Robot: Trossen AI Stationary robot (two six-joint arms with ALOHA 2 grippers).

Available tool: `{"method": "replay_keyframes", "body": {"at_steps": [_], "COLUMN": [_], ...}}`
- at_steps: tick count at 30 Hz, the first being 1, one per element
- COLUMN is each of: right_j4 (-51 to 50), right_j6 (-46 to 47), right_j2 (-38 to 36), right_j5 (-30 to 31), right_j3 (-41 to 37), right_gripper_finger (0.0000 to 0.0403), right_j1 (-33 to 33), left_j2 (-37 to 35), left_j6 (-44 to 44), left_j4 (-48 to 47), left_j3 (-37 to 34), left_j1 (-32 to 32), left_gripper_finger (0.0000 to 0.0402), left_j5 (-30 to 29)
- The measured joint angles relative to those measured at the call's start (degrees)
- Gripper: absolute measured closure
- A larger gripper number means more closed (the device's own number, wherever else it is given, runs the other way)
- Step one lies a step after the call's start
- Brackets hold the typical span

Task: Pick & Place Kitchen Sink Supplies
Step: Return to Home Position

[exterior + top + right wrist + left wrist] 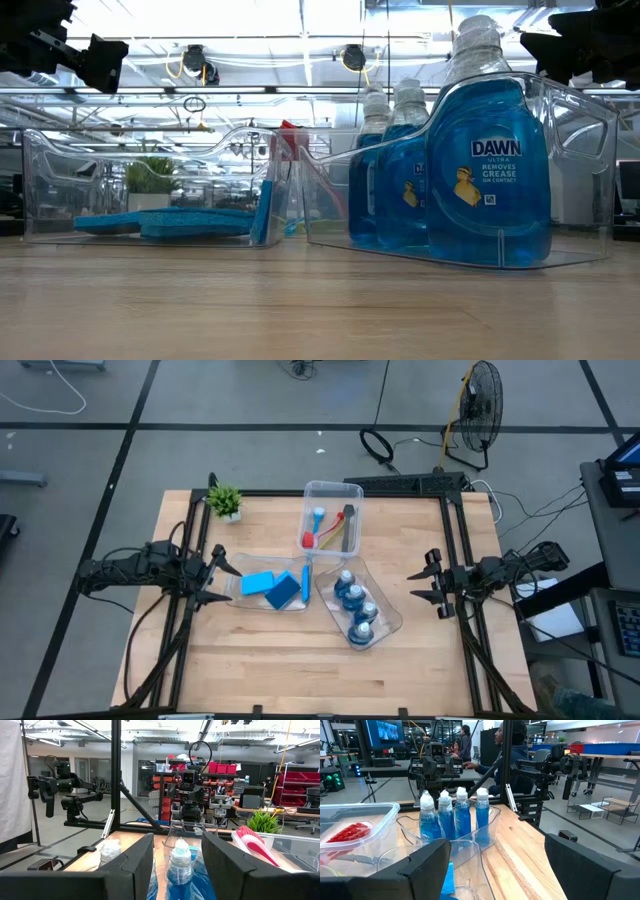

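A pale wooden plank bench stands on a grey concrete floor crossed by dark lines. Beyond the bench's far right corner stands a round black cage fan, with a coiled black cable beside it. Past the bench are red plastic storage bins on shelves and a person in dark clothes. Bright ceiling strip lights glow above the bench.

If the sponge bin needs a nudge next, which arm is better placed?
Left. The left tool hangs open right beside the sponge bin; the right tool is across the table, beyond the bottle bin.
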Motion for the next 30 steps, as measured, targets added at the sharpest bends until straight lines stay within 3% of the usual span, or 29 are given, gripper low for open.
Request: {"method": "replay_keyframes", "body": {"at_steps": [16, 30], "right_j4": [0.00, 0.00], "right_j6": [0.00, -0.02], "right_j2": [0.00, 0.00], "right_j5": [0.00, 0.00], "right_j3": [-0.02, 0.00], "right_gripper_finger": [0.0248, 0.0248], "right_j1": [0.00, -0.01], "left_j2": [0.00, 0.00], "left_j6": [0.00, 0.00], "left_j4": [0.00, 0.00], "left_j3": [0.00, 0.00], "left_j1": [0.00, 0.00], "left_gripper_finger": [0.0096, 0.0073], "left_j5": [0.01, 0.02]}}
